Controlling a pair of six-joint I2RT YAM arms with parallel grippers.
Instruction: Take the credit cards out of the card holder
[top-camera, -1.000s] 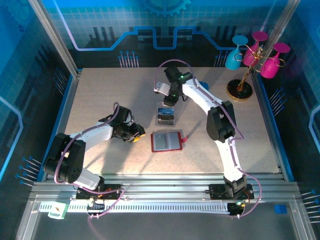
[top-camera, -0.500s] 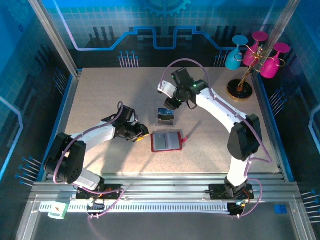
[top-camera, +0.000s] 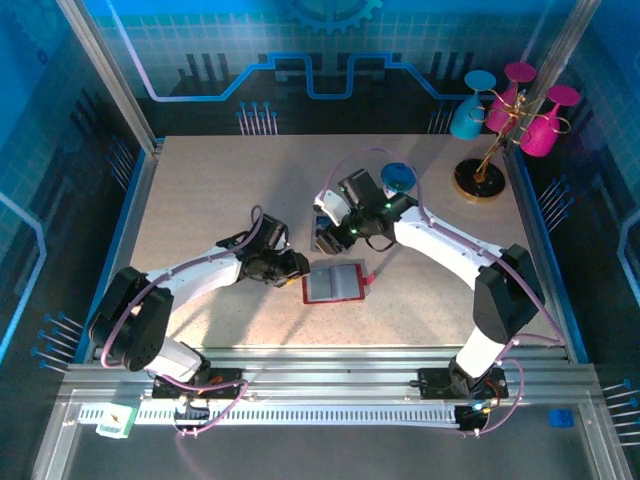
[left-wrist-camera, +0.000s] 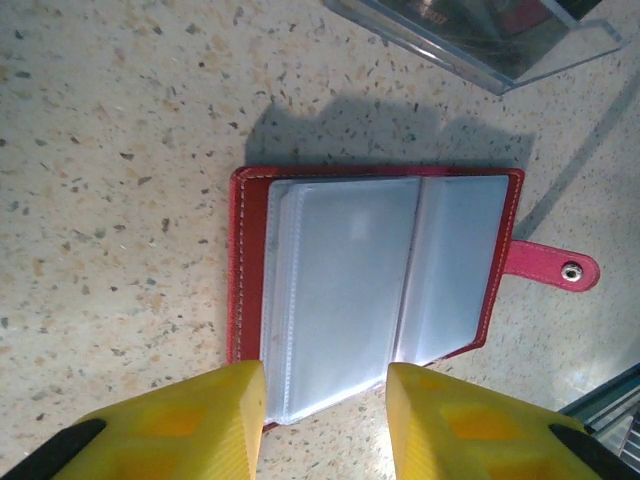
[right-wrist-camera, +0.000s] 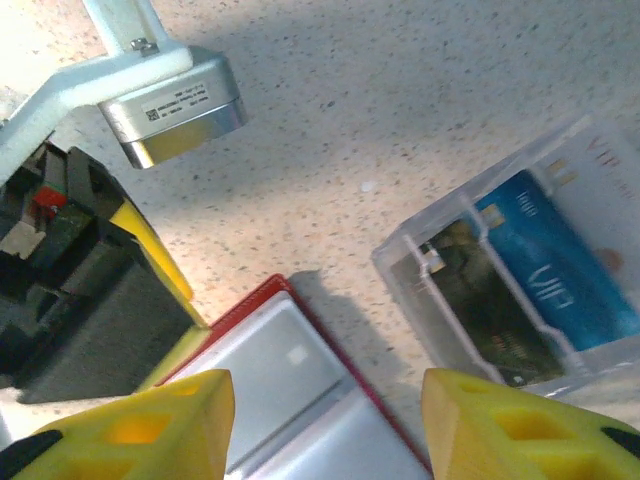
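The red card holder (top-camera: 333, 283) lay open and flat near the middle of the speckled desk (top-camera: 220, 190), its grey see-through pockets facing up and its snap tab (left-wrist-camera: 555, 268) pointing toward the right arm's side. The left pincer (top-camera: 297, 268) hovered low at the holder's left edge. Seen from its own wrist, its yellow fingers (left-wrist-camera: 200, 425) stood apart with that edge of the holder (left-wrist-camera: 370, 290) showing in the gap between them. Whether either finger actually touched the red cover could not be told. The right pincer (top-camera: 335, 235) hung over the far side of the holder, its jaws likewise apart and closed on nothing. Its wrist camera looked down between its two yellow fingertips (right-wrist-camera: 150, 425) at a corner of the holder (right-wrist-camera: 290, 400). Just beyond the holder sat a clear plastic tray (right-wrist-camera: 410, 262) divided into compartments. One compartment held a blue credit card (right-wrist-camera: 560, 270) and the one beside it a dark card (right-wrist-camera: 480, 310). A blue round object (top-camera: 398, 177) lay farther back on the desk, and a stand of pink and blue glasses (top-camera: 500, 110) stood at the far right corner.
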